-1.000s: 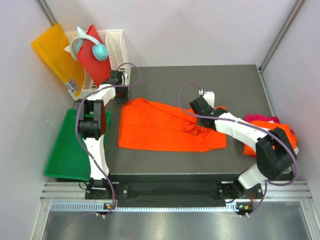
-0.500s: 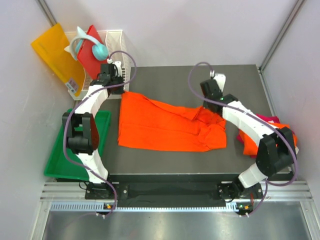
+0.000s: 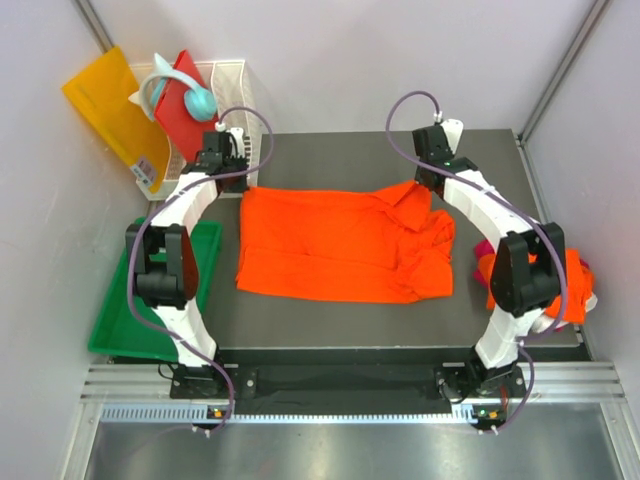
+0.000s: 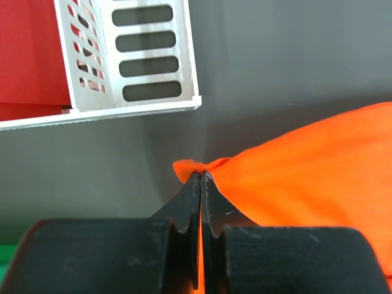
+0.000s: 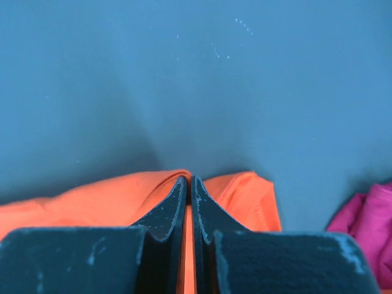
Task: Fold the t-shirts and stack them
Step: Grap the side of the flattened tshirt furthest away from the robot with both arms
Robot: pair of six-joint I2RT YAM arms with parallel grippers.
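Right now your left jaws pinch the far left corner of the soft bright orange cloth t-shirt (image 3: 330,245), and your right jaws pinch its far right corner. It lies spread across the dark desk (image 3: 330,160).

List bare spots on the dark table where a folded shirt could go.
Bare: far strip of the dark grey tabletop behind the spread orange cloth t-shirt, between left hand and right hand; another strip along the near edge. Crowded: right edge, heaped orange and pink cloth shirts.
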